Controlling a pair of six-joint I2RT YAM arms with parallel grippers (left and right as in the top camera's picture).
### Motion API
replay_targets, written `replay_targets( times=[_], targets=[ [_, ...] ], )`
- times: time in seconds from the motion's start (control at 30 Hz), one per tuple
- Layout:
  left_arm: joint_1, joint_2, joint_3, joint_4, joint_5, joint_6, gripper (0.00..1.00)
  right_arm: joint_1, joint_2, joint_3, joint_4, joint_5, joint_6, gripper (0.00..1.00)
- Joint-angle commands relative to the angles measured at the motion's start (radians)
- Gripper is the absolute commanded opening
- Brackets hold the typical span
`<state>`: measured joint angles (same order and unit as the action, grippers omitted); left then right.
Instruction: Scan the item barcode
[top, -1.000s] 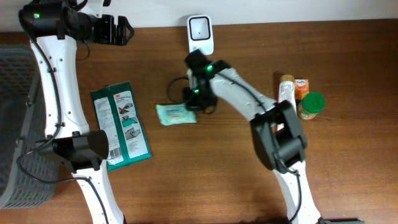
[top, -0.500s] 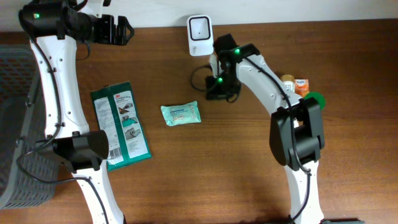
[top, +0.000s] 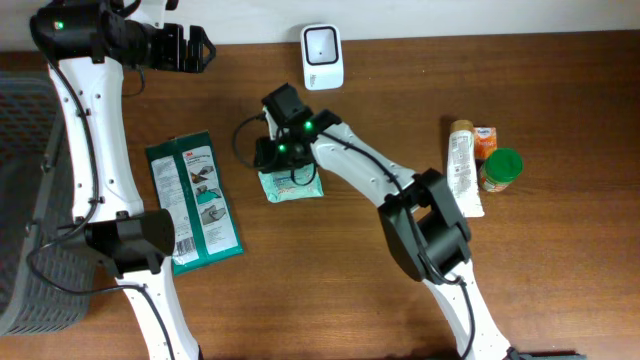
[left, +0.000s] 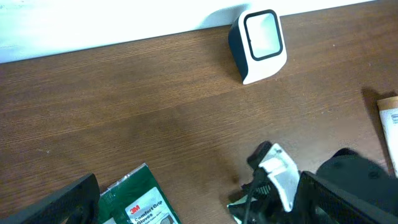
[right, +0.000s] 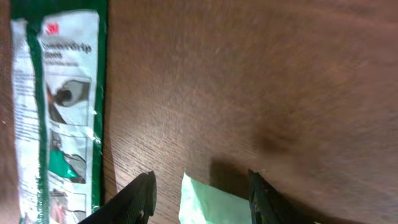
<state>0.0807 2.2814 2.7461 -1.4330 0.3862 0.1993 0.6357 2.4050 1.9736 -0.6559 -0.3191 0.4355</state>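
Mint-green flat packet (top: 298, 190), mid-tabletop, under spread right gripper (right: 201, 176); white scanner (top: 323, 55) at far edge, green glove pack (top: 193, 200) toward the left edge.

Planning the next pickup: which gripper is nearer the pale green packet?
Right. The right gripper hovers directly over the pale green packet; the left gripper is far away, toward the overhead view's top left.

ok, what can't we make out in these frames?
- Barcode on the teal pack: overhead, right gripper covers its top; right wrist, cut off by bottom edge.
- Green gloves pack print: overhead, too small; left wrist, cut off by bottom edge.
- Green-capped jar label: overhead, too small.
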Motion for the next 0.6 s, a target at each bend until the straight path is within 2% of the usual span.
replay_targets(
  times=[0.0,0.13,0.27,0.47,0.57],
  targets=[
    [0.001,-0.01,0.008,-0.001,0.01,0.016,0.99,0.019,0.007,0.011,-0.048,0.016,-0.005,0.46],
    [0.001,-0.01,0.008,-0.001,0.011,0.016,0.99,0.009,-0.013,0.013,-0.167,-0.013,-0.013,0.45],
    [0.001,-0.01,0.008,-0.001,0.011,0.016,0.99,-0.028,-0.048,0.02,-0.33,-0.007,-0.096,0.45],
    [0.001,-0.01,0.008,-0.001,0.011,0.016,0.99,-0.137,-0.075,0.022,-0.588,0.115,-0.171,0.41],
    [0.001,-0.01,0.008,-0.001,0.011,0.016,0.99,-0.193,-0.118,0.023,-0.624,0.118,-0.177,0.41]
  ],
)
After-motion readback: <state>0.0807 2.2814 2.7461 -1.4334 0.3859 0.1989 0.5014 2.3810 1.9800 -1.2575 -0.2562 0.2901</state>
